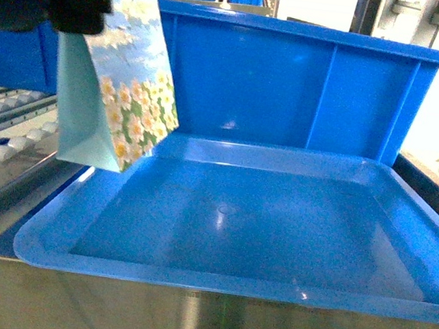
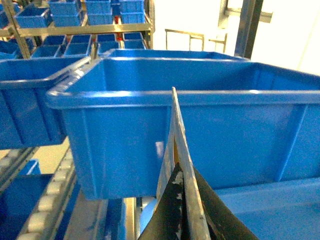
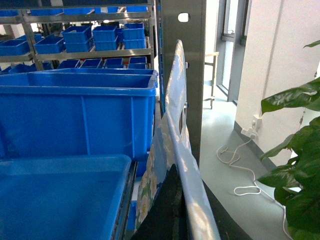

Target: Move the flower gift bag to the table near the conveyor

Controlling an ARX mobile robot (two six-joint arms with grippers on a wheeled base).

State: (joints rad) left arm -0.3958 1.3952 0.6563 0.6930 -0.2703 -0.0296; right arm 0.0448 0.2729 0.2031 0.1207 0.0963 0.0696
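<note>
While it hangs clear of any surface, the flower gift bag (image 1: 121, 90) sits at the far left of the head view, its lower corner over the left rim of a shallow blue tray (image 1: 191, 276). The left gripper (image 1: 102, 8) pinches the bag's upright edge from the side. In the left wrist view its dark fingers (image 2: 170, 215) are closed narrowly on the thin upright edge. Just left of the bag runs the conveyor (image 1: 7, 148) with its white rollers, and behind the tray stands a deep blue bin (image 1: 292, 85).

The right gripper (image 3: 177, 210) is outside the head view. In its own camera, its fingers are clamped on the edge of what looks like a second flowered bag (image 3: 175, 100), with a leafy plant (image 3: 295, 165) to the right.
</note>
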